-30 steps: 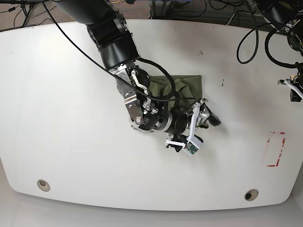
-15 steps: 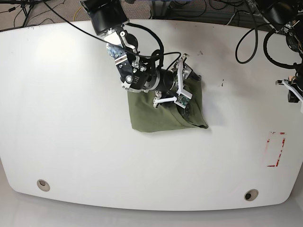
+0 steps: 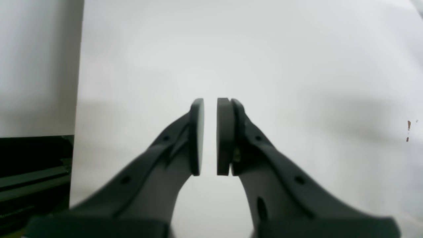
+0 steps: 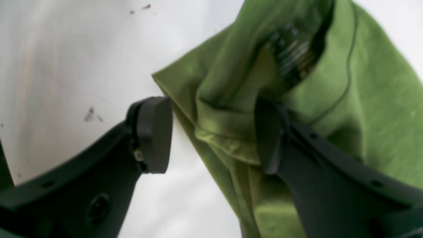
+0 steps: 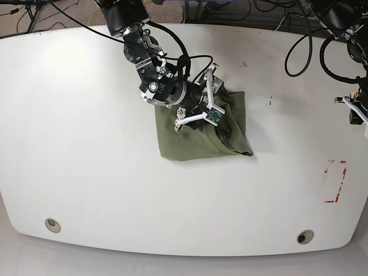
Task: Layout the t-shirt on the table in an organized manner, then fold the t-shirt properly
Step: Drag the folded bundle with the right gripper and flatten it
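- The glossy white table (image 5: pixel 86 172) carries one folded olive t-shirt (image 5: pixel 195 141), near its middle toward the far edge.
- Right gripper (image 4: pixel 211 135): jaws spread wide, gripping nothing; a second ago it was higher, so it has come down over the shirt's edge and the fold looks still in progress.
- Left gripper (image 3: pixel 210 135): nearly closed, empty, over bare table.
- Count: one shirt, two grippers, two grommet holes (image 5: pixel 52 225).

A robotics lab: white table (image 5: pixel 86 144), tape rectangle (image 5: pixel 334 181), trailing cables (image 5: pixel 299 49).
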